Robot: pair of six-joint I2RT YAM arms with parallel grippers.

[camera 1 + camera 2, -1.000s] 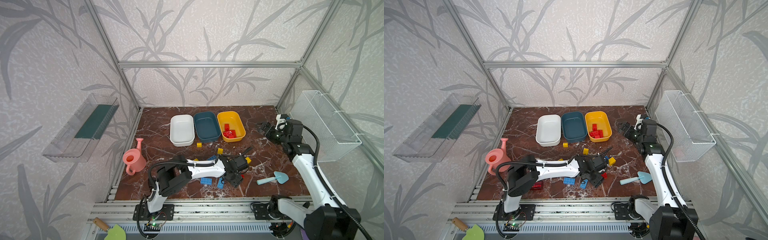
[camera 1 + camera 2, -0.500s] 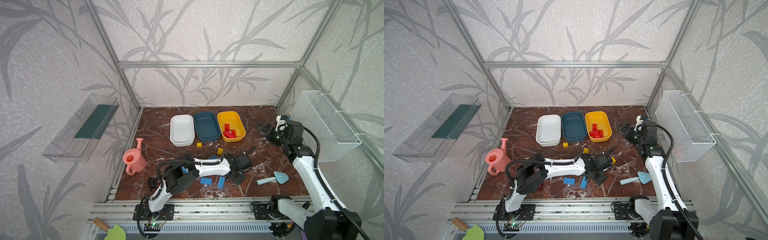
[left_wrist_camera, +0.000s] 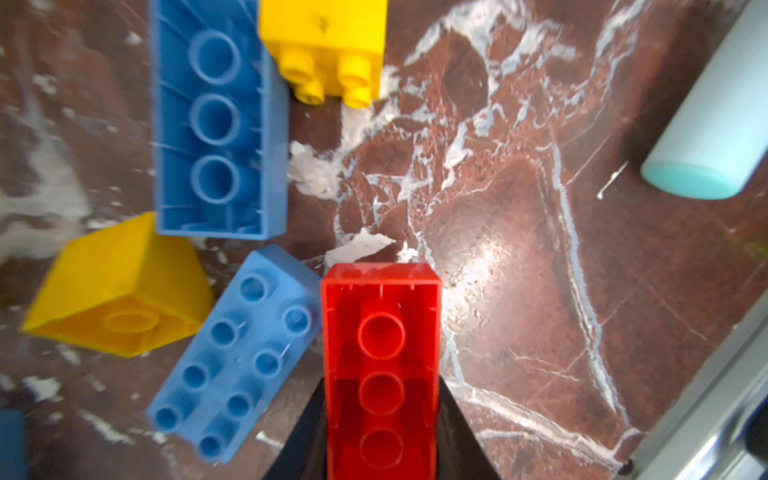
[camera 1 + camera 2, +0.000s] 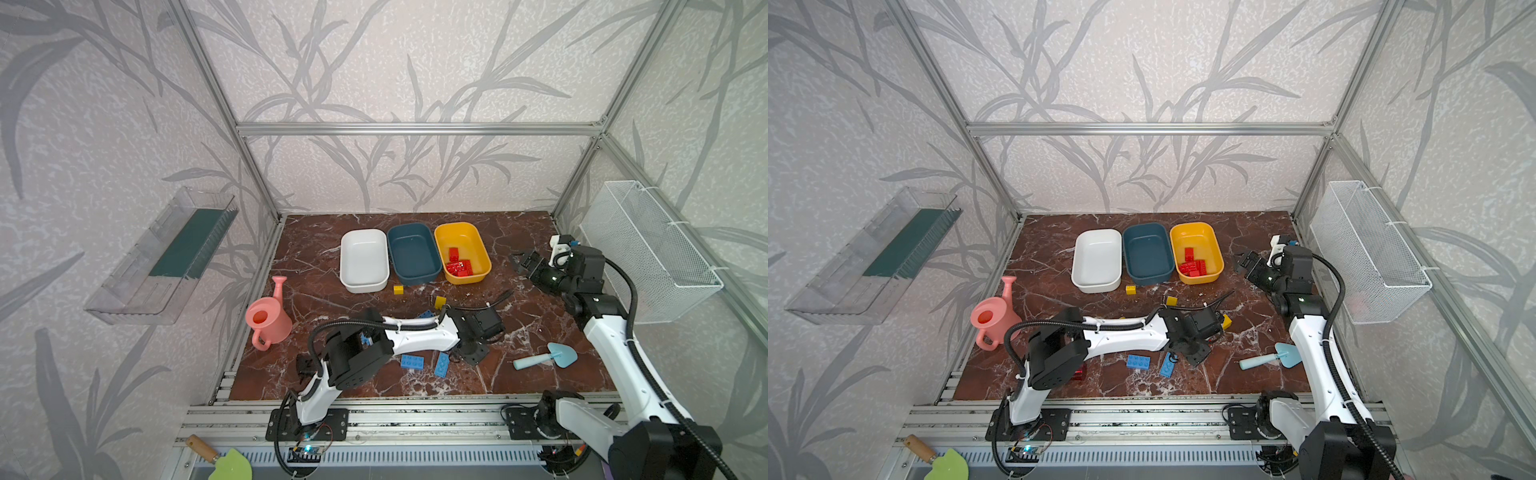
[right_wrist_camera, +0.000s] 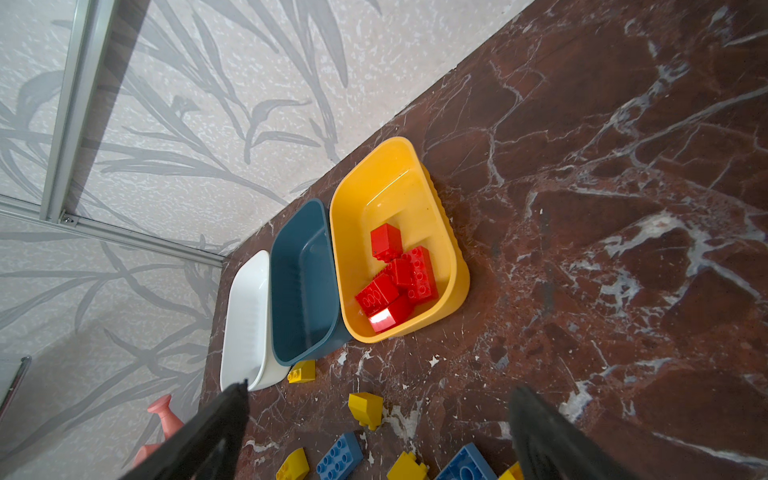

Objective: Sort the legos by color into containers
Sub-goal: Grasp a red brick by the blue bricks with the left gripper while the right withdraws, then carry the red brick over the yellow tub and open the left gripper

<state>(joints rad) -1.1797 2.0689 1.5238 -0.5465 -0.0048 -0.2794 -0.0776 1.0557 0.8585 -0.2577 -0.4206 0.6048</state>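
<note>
Clamps red brick (image 3: 381,316) in left end effector (image 3: 381,415): jaws closed on its long sides, long axis in line with them, hollow underside showing. Lies well short of yellow tub (image 4: 459,239) holding the other red bricks (image 4: 458,266). Shows right end effector (image 4: 523,261) gaping, empty, nearer that tub.

My left gripper (image 3: 381,384) has matt black fingers (image 3: 459,444); the red brick (image 3: 381,332) between them is glossy moulded plastic, as are the blue brick (image 3: 216,120) and yellow brick (image 3: 328,37) at upper left. The tabletop (image 3: 532,299) is polished, marble-veined and throws glare. The yellow tub (image 5: 395,174), teal tub (image 5: 299,270) and white tub (image 5: 245,316) look smooth plastic. The scoop handle (image 3: 715,137), upper right, is satin plastic.
</note>
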